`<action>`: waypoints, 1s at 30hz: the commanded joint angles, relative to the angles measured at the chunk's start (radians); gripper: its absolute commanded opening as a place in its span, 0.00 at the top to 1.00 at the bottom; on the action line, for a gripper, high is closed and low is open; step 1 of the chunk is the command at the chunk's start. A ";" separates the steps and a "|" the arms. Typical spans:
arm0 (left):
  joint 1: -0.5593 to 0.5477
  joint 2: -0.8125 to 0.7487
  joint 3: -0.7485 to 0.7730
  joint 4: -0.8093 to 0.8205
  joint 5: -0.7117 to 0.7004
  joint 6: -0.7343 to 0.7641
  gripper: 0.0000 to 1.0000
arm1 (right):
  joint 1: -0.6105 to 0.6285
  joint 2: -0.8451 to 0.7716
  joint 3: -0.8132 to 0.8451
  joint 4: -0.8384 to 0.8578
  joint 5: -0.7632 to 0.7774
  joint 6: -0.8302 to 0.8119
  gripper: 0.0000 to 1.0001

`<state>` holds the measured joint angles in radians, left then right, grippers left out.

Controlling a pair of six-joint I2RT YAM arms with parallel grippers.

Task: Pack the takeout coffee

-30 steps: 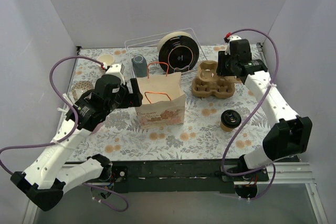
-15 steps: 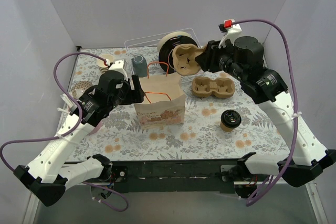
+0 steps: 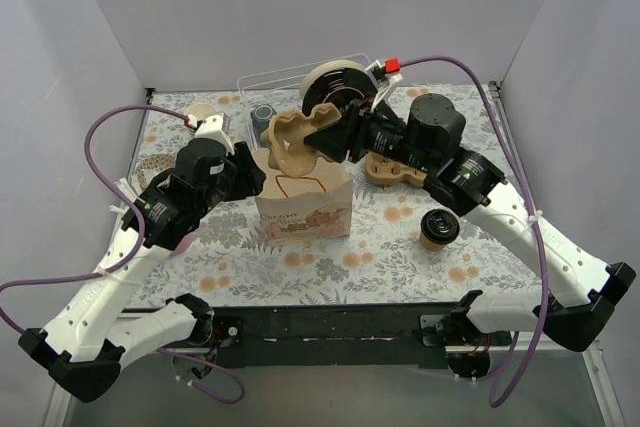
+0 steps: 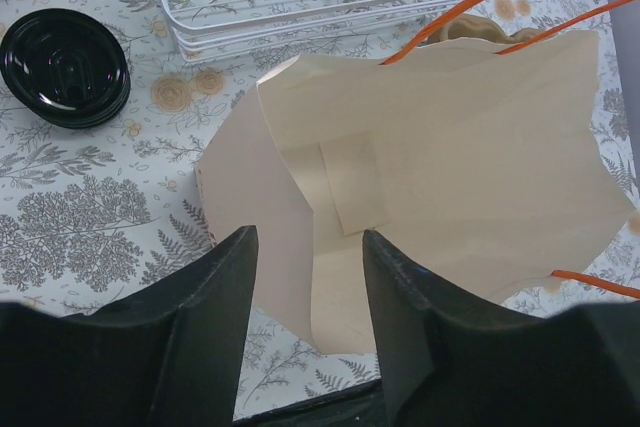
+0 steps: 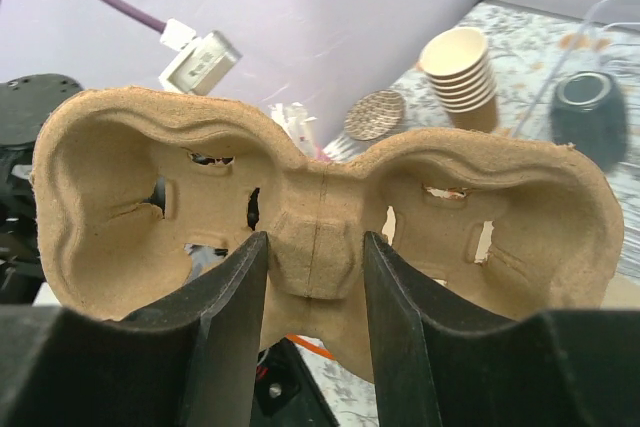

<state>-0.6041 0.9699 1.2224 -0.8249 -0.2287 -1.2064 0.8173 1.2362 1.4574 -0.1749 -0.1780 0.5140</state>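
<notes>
Pulp carrier (image 3: 287,142) swung in from the right, now tilted above the paper bag (image 3: 305,205), pinched mid-ridge by the right gripper (image 5: 312,247). Left gripper (image 4: 305,287) straddles the bag rim; can't tell if it grips. Takeout coffee (image 3: 437,229) sits untouched on the table (image 3: 380,259) right of the bag, so I judge nothing packed yet.

Bag mouth's crowded! The pulp carrier (image 3: 290,139), pinched in the right gripper (image 3: 318,139), hangs tilted straight over the paper bag (image 3: 305,205), and orange handles (image 4: 470,5) arch across the opening. At the bag's 9 o'clock the left gripper (image 3: 252,173) sits at the rim, jaws apart. At 12 o'clock the wire rack (image 4: 300,19) walls it off. At 2 o'clock a second carrier (image 3: 400,169) stands on the table (image 3: 300,265). At 4 o'clock is the takeout coffee (image 3: 437,229), with a bare lane between it and the bag. 6 o'clock: open cloth.
</notes>
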 commanded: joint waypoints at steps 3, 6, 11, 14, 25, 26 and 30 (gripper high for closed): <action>0.003 -0.034 -0.058 0.030 0.003 -0.022 0.65 | 0.026 -0.011 -0.077 0.251 -0.067 0.116 0.66; 0.001 -0.053 -0.078 0.041 0.017 -0.028 0.76 | 0.031 -0.017 -0.121 0.296 -0.069 0.147 0.66; 0.003 -0.074 -0.103 0.067 0.055 -0.035 0.88 | 0.031 -0.027 -0.195 0.339 -0.049 0.168 0.66; 0.003 -0.074 -0.109 0.066 0.061 -0.044 1.00 | 0.031 -0.032 -0.225 0.350 -0.041 0.184 0.66; 0.003 -0.122 -0.156 0.086 0.101 -0.074 1.00 | 0.031 -0.053 -0.315 0.307 0.049 0.173 0.66; 0.003 -0.125 -0.164 0.087 0.100 -0.077 1.00 | 0.031 -0.055 -0.312 0.286 0.060 0.169 0.66; 0.003 -0.140 -0.173 0.092 0.111 -0.085 1.00 | 0.031 -0.064 -0.301 0.177 0.144 0.133 0.66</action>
<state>-0.6041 0.8539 1.0664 -0.7391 -0.1383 -1.2778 0.8448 1.2026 1.1278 0.0814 -0.1337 0.6899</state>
